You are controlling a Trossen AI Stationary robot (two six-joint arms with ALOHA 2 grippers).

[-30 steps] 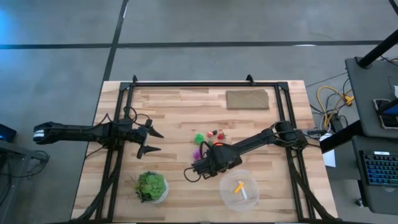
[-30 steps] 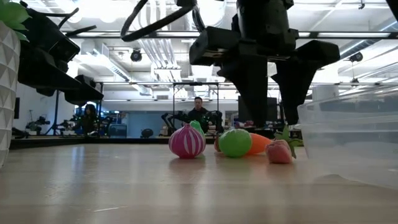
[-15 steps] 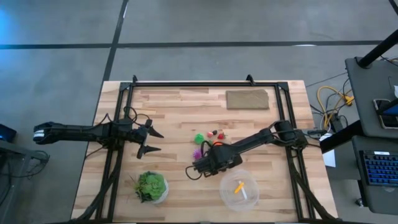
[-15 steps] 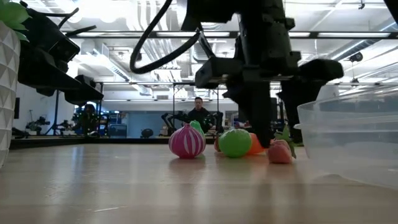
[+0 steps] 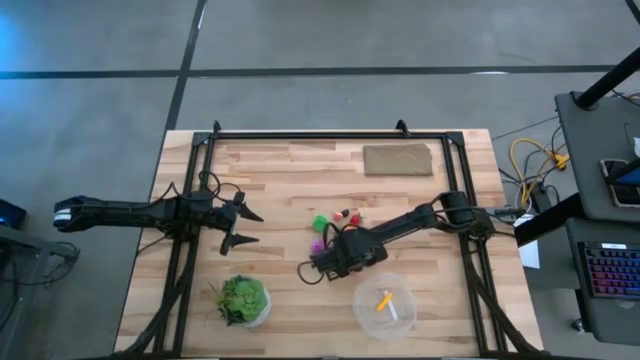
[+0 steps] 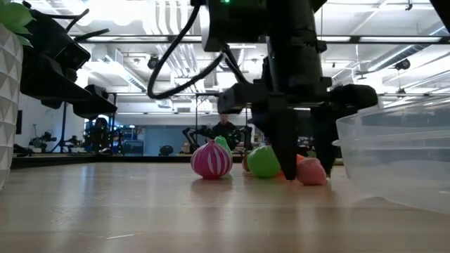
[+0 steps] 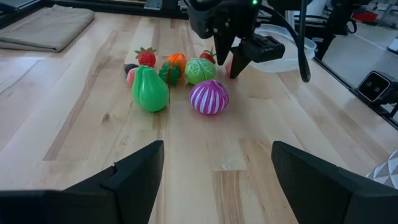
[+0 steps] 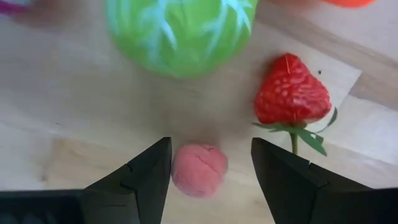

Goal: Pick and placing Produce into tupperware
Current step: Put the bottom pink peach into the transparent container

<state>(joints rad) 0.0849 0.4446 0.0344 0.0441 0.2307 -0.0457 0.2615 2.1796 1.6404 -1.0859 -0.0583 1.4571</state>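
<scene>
The produce (image 5: 336, 217) lies in a small cluster mid-table: green pear (image 7: 149, 90), magenta onion (image 7: 209, 98), green cabbage (image 8: 180, 31), strawberry (image 8: 292, 93) and a small pink round piece (image 8: 199, 169). My right gripper (image 5: 338, 258) points down at the cluster's near side, open, its fingers on the table on either side of the pink piece (image 6: 311, 171). The clear tupperware (image 5: 362, 312) sits near the table's near edge with a yellow-orange piece (image 5: 384, 300) inside. My left gripper (image 5: 245, 226) waits open at the table's left. My right gripper stands open from above around the pink piece (image 8: 186, 177), which rests on the table. One finger (image 8: 149, 177) sits right at its side, and I cannot tell whether it touches. The other finger (image 8: 280, 177) stands apart from it.
A white bowl of leafy greens (image 5: 242, 298) stands left of the tupperware. A folded tan cloth (image 5: 398, 159) lies by the far edge. A black frame (image 5: 200, 180) runs along the table's sides. Bare wood lies between the two arms. A person shows far off in the room (image 6: 225, 126).
My right gripper has come down toward the table beside the produce cluster; its fingers, which hung above the pieces a second ago, now reach the tabletop around the pink piece.
</scene>
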